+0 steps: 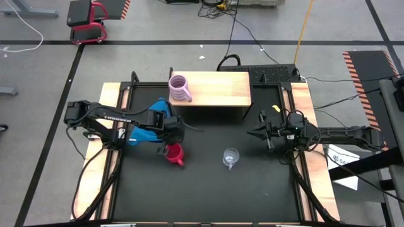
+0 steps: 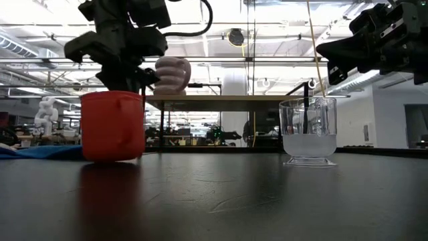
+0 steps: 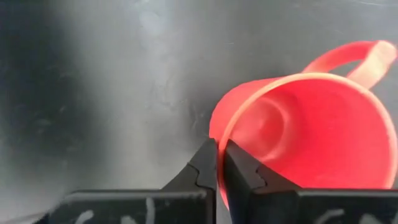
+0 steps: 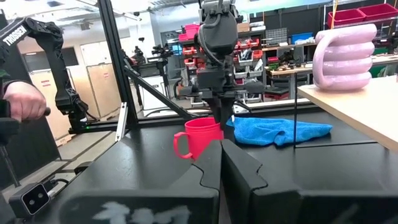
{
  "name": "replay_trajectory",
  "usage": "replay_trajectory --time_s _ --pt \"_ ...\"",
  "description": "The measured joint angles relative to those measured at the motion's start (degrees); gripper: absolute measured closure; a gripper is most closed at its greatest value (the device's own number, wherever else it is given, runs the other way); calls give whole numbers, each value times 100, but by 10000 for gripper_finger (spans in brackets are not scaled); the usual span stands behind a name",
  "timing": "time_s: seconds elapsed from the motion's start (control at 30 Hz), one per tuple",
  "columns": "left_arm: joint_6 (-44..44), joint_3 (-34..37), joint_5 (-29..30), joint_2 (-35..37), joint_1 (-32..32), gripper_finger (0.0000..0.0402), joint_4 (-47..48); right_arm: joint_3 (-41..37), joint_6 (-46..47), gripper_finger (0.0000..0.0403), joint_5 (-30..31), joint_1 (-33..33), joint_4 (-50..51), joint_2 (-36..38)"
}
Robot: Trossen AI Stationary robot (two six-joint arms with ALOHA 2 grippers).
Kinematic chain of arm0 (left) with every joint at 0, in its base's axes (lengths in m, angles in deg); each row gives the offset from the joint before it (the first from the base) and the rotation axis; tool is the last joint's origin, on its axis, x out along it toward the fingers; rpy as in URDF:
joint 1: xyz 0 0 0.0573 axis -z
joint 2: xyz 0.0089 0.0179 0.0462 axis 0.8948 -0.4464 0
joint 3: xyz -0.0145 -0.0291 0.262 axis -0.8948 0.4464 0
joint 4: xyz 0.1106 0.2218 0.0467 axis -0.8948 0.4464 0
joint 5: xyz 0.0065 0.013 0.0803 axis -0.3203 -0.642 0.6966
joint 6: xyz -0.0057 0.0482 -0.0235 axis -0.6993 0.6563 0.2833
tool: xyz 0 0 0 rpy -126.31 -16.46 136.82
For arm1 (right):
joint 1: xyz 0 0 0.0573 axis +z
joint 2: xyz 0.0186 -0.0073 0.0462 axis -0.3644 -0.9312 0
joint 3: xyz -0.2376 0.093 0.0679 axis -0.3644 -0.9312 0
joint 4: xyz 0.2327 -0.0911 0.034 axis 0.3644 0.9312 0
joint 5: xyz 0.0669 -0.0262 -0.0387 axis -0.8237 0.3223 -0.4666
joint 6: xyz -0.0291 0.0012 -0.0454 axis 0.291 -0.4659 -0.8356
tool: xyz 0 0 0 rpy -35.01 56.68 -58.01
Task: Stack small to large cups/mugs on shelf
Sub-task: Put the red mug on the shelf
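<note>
1. Your left gripper [image 1: 172, 146] sits over the red mug [image 1: 174, 153] on the black table [image 1: 208, 183], left of centre. In the left wrist view its 2 fingers [image 3: 202, 168] are pinched onto the rim of the red mug [image 3: 305, 134], 1 finger outside the wall and 1 inside, with only the thin wall between them.
2. The red mug [image 2: 112, 126] stands upright on the table in the low view, the left gripper [image 2: 134, 80] directly above its rim. Its handle points toward the table's front edge in the high view.
3. Your right gripper [image 1: 260, 133] hangs near the right side of the table, pointing left toward the middle. In the right wrist view its fingers [image 4: 214, 165] are closed together, tips touching, with nothing between them.
4. The clear glass cup [image 1: 231, 156] stands upright on the table between the 2 grippers, well apart from both, nearer the right one.
5. The lilac-pink mug [image 1: 180, 88] stands upright at the left end of the shelf [image 1: 221, 88], which sits at the back of the table.
6. A blue cloth [image 1: 140, 133] lies on the table under the left arm, just beside the red mug.
7. A person's hand [image 4: 23, 101] shows at the edge of the right wrist view, off the table.
</note>
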Motion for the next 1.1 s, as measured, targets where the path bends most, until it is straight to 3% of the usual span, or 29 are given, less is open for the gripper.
replay_trajectory --time_s 0.23,0.47,0.73,1.1 --pt "586 -8 -502 -7 58 393 32 -1 0 403 0 0 -13 0" --pt "1310 -291 -347 -9 225 395 199 1 2 403 0 0 -13 0" --pt "1516 -442 -319 -9 227 395 391 -1 2 403 2 0 -13 0" --pt "1839 -533 -258 -579 232 397 556 -1 2 403 2 0 -54 -13"
